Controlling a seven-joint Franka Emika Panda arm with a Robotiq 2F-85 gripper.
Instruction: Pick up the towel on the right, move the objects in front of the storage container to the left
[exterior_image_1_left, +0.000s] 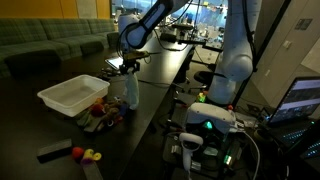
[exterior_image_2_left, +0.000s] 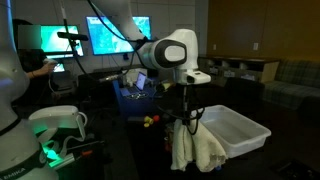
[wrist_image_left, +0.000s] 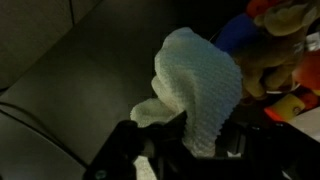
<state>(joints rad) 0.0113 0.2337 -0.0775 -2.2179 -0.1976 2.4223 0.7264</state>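
Observation:
The white waffle-textured towel (wrist_image_left: 200, 80) hangs in rumpled folds from my gripper (wrist_image_left: 185, 135), which is shut on its upper end. In both exterior views the towel (exterior_image_1_left: 130, 92) (exterior_image_2_left: 195, 148) dangles above the dark table, just beside the storage container (exterior_image_1_left: 72, 95) (exterior_image_2_left: 238, 132), a shallow white plastic bin. The small colourful objects (exterior_image_1_left: 102, 112) lie in a heap in front of the bin, right by the hanging cloth. The wrist view shows the same objects (wrist_image_left: 272, 50) in blue, brown, red and yellow close behind the towel.
A black flat item (exterior_image_1_left: 55, 151) and a small red and yellow toy (exterior_image_1_left: 85, 154) lie near the table's front end. A green sofa (exterior_image_1_left: 50, 40) stands behind the table. The robot base (exterior_image_1_left: 215, 122) with green light sits alongside. Lit monitors (exterior_image_2_left: 110, 35) stand at the back.

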